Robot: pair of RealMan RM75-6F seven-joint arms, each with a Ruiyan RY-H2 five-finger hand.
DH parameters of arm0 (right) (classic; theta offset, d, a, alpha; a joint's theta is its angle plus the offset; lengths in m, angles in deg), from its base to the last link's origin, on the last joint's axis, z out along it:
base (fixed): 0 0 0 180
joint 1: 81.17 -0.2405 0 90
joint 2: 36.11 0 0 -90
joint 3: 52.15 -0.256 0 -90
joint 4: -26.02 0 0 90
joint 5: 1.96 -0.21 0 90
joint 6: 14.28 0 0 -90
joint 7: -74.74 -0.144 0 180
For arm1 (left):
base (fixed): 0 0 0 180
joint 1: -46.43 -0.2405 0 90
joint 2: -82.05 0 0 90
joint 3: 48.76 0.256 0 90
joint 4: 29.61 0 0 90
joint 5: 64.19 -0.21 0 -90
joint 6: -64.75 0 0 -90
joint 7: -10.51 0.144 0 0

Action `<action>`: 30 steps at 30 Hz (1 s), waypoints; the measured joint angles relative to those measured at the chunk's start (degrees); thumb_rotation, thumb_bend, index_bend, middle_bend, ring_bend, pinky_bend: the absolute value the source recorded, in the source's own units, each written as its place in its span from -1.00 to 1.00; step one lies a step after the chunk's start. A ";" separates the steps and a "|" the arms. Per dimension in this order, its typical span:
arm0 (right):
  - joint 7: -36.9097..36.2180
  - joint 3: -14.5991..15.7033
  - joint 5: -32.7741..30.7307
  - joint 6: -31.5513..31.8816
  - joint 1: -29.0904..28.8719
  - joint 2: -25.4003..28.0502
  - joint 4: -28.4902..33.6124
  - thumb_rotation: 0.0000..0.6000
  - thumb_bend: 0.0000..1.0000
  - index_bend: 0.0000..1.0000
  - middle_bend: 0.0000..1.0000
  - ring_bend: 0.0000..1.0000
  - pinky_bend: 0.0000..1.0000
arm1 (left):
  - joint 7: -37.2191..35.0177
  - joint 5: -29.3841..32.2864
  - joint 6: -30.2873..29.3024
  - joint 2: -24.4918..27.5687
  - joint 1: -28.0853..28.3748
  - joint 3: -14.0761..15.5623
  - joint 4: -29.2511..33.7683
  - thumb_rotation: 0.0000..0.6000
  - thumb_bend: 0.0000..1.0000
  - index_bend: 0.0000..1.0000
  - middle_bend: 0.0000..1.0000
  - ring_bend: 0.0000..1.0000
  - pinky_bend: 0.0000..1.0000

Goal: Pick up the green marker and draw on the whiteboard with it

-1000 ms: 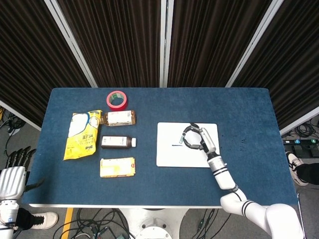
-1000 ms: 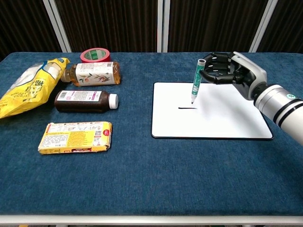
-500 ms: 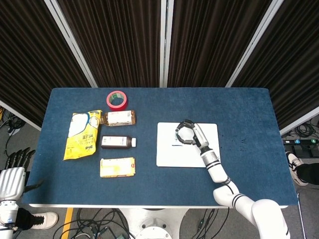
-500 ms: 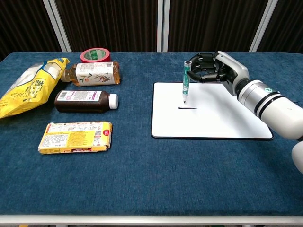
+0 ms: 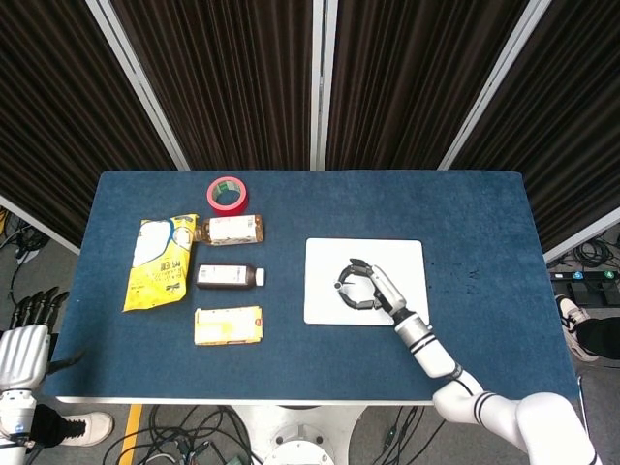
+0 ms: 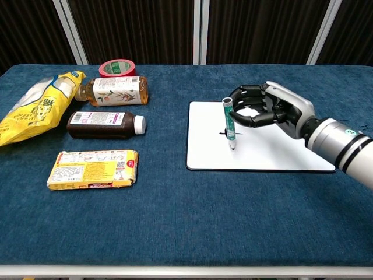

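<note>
My right hand (image 6: pixel 265 111) (image 5: pixel 363 289) grips the green marker (image 6: pixel 229 123), which stands nearly upright with its tip down on the whiteboard (image 6: pixel 280 146) (image 5: pixel 325 262) near the board's left-middle part. A short dark line (image 6: pixel 224 133) is drawn on the board just behind the marker. In the head view the marker is mostly hidden by the hand. My left hand (image 5: pixel 27 325) hangs off the table's near left corner, fingers apart, holding nothing.
On the left of the blue table (image 6: pixel 175 221) lie a yellow snack bag (image 6: pixel 38 108), two bottles (image 6: pixel 113 90) (image 6: pixel 105 124), a yellow box (image 6: pixel 93 169) and a red tape roll (image 6: pixel 116 67). Dark curtains stand behind the table.
My right hand has carried the marker left and then toward the near edge of the board, lowering it. The left hand has not moved.
</note>
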 measured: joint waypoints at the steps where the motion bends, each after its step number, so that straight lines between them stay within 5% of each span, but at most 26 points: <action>1: 0.66 0.29 0.17 0.46 0.41 1.09 1.94 1.00 0.50 0.29 0.15 -0.33 -0.82 | 0.00 -0.02 -0.09 0.02 -0.04 0.00 0.04 1.00 -0.71 -0.76 -0.92 -1.00 -1.00; 8: 7.28 -1.39 -1.11 4.05 2.46 7.58 10.56 1.00 0.50 0.29 0.15 -0.33 -0.82 | 0.16 -0.46 -0.21 -0.01 0.08 0.03 0.19 1.00 -0.71 -0.77 -0.92 -1.00 -1.00; 30: 4.26 -5.20 -4.00 -3.11 -3.49 -3.76 -6.18 1.00 0.50 0.29 0.15 -0.33 -0.82 | 0.07 -0.26 -0.10 0.16 0.12 -0.07 0.21 1.00 -0.71 -0.77 -0.92 -1.00 -1.00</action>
